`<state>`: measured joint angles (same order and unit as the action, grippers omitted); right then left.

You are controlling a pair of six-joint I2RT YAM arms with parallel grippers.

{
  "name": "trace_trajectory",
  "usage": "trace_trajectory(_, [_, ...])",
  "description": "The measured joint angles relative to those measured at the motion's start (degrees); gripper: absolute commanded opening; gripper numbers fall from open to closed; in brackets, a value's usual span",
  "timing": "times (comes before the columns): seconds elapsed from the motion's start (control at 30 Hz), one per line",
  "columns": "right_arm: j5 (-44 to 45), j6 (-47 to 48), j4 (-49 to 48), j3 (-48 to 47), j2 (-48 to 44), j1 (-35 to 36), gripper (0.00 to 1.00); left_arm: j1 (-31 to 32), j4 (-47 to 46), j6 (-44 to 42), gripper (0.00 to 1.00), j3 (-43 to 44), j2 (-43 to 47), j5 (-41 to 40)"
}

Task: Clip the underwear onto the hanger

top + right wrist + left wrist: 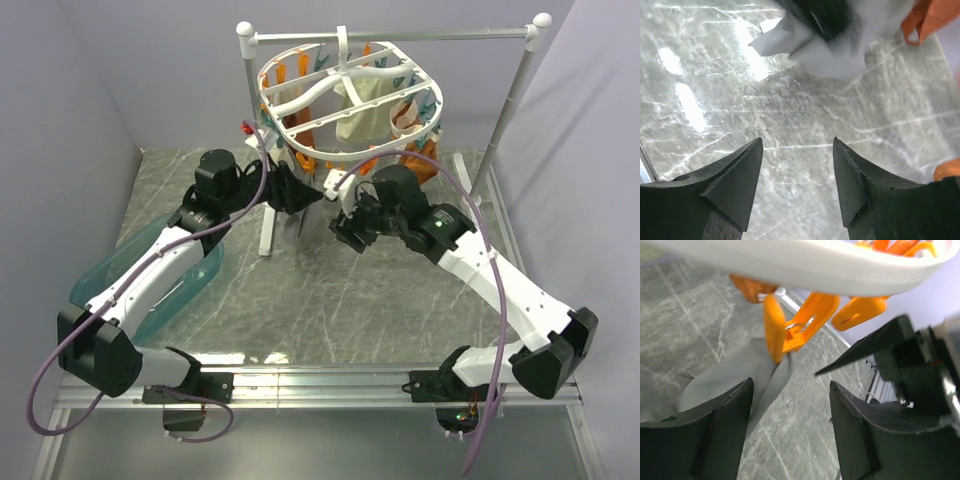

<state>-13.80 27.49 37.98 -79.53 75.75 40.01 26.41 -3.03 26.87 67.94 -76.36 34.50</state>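
Check your left wrist view. The underwear [727, 377] hangs limp from an orange peg [790, 327], one edge nipped in the peg's tip and the rest draping down toward the marble table [685, 315]. That peg dangles from the white rim of the hanger [815, 265] right overhead, which is why you're working so high and so close under the frame.

Your left gripper [790, 390] sits just beside the cloth, fingers spread wide with nothing between them. So the peg alone carries the weight, not you.

Right gripper [797, 145], same story. Its fingers are wide apart and empty, aimed down at the table. The underwear [835, 55] is a blur at the top of that view, and there's a dark shape across it that I can't identify.

From above, both wrists crowd together under the near rim of the frame, which hangs from the white rail stand [450, 33].

One peg looks to be biting, but I can't tell whether the bite is deep enough. If you back off, go slowly and watch that pinched edge.
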Motion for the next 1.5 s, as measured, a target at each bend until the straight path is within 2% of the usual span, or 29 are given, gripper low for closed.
trace_trajectory(0.37, [-12.46, -13.38, -12.98, 16.46, -8.87, -15.52, 0.66, -3.72, 2.49, -0.33, 0.63, -1.99, 3.06, -0.76])
trace_trajectory(0.57, [-18.08, -18.78, -18.16, 21.92, -10.95, -20.37, 0.66, -4.42, 5.27, -3.78, 0.63, -2.14, 4.22, 0.46])
trace_trajectory(0.8, [-20.37, -24.72, -24.55, 25.73, -12.92, -21.59, 0.66, -4.85, 9.79, -11.28, 0.64, -4.96, 9.14, 3.23])
trace_trajectory(1.03, [-18.82, -34.82, -33.44, 31.56, -13.55, -21.68, 0.64, -4.72, 11.87, -16.79, 0.56, -8.72, 13.84, 6.62])
trace_trajectory(1.27, [-17.59, -45.66, -41.53, 37.75, -13.31, -21.73, 0.62, -2.64, 11.17, -16.02, 0.57, -13.4, 13.92, -0.22])
trace_trajectory(1.5, [-16.15, -49.31, -44.74, 38.86, -14.53, -21.84, 0.6, 2.47, 8.24, -17.77, 0.55, -21.99, 20.24, -3.13])
